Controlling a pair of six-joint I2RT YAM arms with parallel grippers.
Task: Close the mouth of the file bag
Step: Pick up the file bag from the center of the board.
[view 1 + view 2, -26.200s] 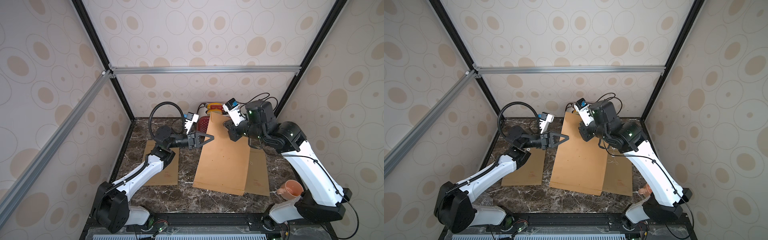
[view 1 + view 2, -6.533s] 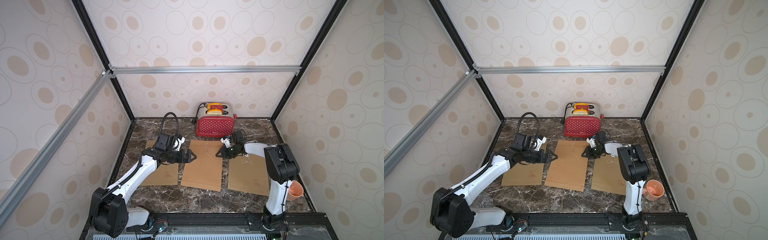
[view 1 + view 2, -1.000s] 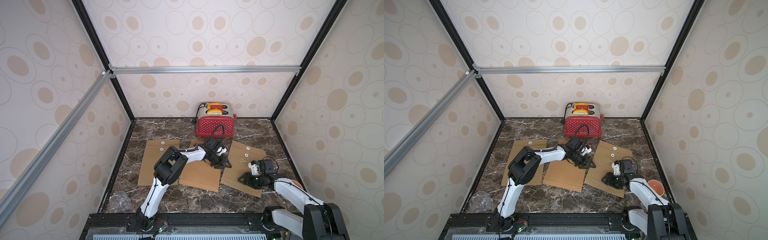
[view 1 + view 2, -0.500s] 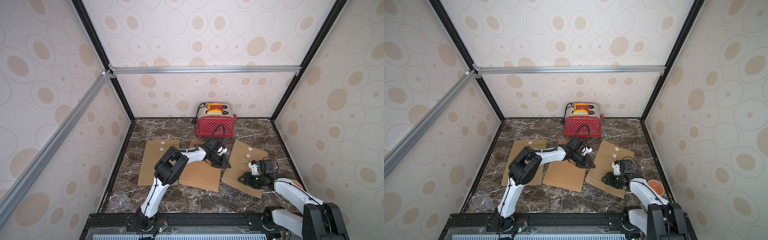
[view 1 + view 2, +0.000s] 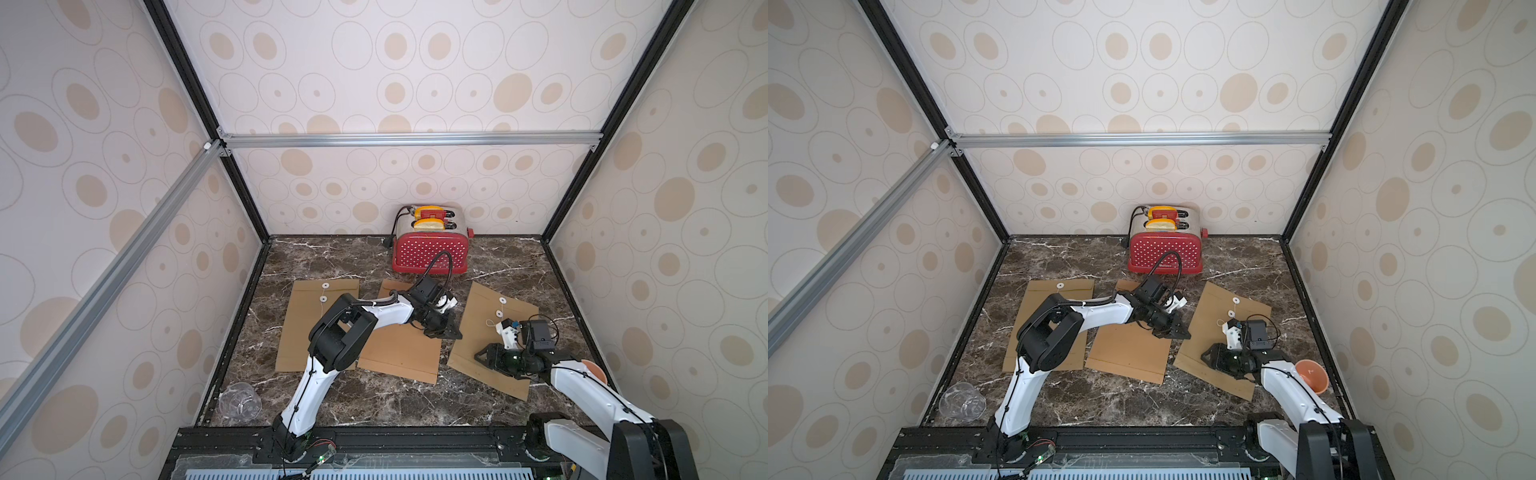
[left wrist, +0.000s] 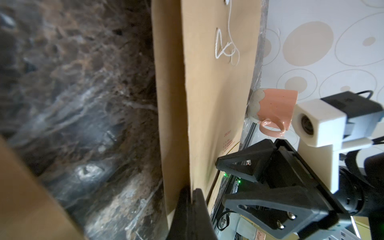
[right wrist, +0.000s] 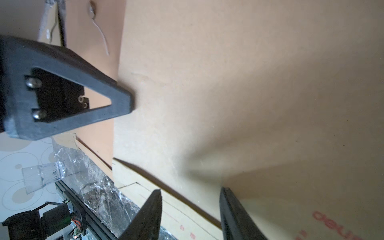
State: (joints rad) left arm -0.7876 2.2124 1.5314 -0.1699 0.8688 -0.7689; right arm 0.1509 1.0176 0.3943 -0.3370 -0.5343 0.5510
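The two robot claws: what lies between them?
Only a stretch of the rightmost file bag: the left gripper is shut on its edge and the right gripper hangs open over it. Both top views and the left wrist view show it.

**Table** (image 5: 332, 257): dark brown marble-look slab, white-veined, polished and reflective.
**Left file bag** (image 5: 299, 332), **middle file bag** (image 5: 399, 353), **right file bag** (image 5: 478, 307): tan kraft paper, matt, smooth.
**String** (image 6: 217, 43): white twisted thread.
**Toaster** (image 5: 428, 253): glossy red shell with white dots, brushed metal top.
**Cup** (image 6: 274, 106): glazed pink ceramic, speckled pale base.
**Tumbler** (image 5: 240, 401): clear and ribbed; glass or plastic, cannot tell.
**Left claw** (image 6: 191, 192), **right claw** (image 7: 190, 192): matt black plastic.
**Cross-beam** (image 5: 395, 139): brushed aluminium.
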